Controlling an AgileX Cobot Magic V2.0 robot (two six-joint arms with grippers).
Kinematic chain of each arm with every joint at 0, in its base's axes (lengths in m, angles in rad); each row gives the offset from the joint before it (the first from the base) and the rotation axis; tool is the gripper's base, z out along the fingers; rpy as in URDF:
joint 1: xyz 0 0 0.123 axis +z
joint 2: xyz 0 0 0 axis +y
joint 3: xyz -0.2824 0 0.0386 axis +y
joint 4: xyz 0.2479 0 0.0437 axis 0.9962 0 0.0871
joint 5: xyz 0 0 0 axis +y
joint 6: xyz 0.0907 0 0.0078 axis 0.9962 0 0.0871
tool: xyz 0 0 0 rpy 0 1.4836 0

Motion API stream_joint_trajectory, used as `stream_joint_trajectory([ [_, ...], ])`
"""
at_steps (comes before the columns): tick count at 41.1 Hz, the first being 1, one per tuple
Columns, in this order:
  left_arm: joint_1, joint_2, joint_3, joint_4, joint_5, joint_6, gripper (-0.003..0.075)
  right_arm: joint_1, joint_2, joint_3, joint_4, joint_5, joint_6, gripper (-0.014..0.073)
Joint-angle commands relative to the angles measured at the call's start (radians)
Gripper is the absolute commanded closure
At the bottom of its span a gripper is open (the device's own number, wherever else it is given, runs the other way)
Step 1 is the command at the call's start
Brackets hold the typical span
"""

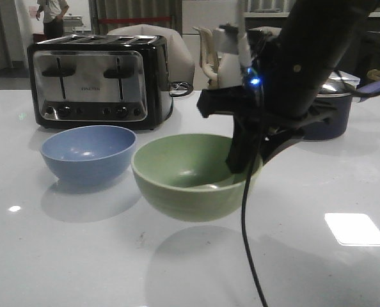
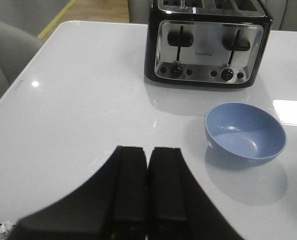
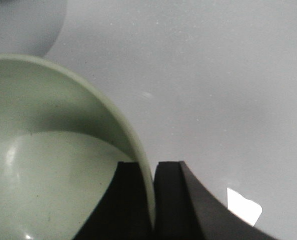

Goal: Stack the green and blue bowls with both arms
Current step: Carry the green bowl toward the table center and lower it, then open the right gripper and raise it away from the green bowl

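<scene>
Office-like room; toaster (image 1: 100, 80), white table (image 1: 62, 256)

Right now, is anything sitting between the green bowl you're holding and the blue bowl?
Nothing. In the front view the green bowl, pinched at its rim by the right gripper, hangs beside the blue bowl, with only bare table between them.

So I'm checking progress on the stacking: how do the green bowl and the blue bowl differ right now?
The green bowl is pinched at its rim by the right gripper and hangs above the table, its shadow apart below it; the blue bowl sits on the table, untouched. The green bowl tilts slightly; the blue bowl rests level. The green bowl is nearer the camera, to the blue bowl's right. Both are plain, round, empty and look similar in size.
</scene>
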Motion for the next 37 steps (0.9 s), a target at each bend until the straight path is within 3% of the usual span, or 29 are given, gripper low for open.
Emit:
stream_joint_trajectory([
  [1, -0.001, 0.014, -0.028, 0.000, -0.086, -0.006, 0.0618, 0.015, -0.006, -0.022, 0.026, -0.084, -0.011, 0.0525],
  [4, -0.001, 0.014, -0.028, 0.000, -0.086, -0.006, 0.0618, 0.019, 0.015, -0.022, 0.026, -0.102, -0.011, 0.0493],
  [15, -0.001, 0.014, -0.027, 0.000, -0.086, -0.006, 0.0618, 0.021, 0.048, -0.022, 0.018, -0.140, -0.011, 0.0197],
  [25, -0.001, 0.014, -0.023, 0.000, -0.089, -0.006, 0.0618, 0.021, -0.034, -0.028, -0.040, -0.131, -0.011, 0.0181],
  [37, -0.001, 0.014, -0.023, 0.007, -0.087, -0.003, 0.0616, 0.021, -0.382, 0.107, -0.210, -0.078, -0.011, 0.0181],
])
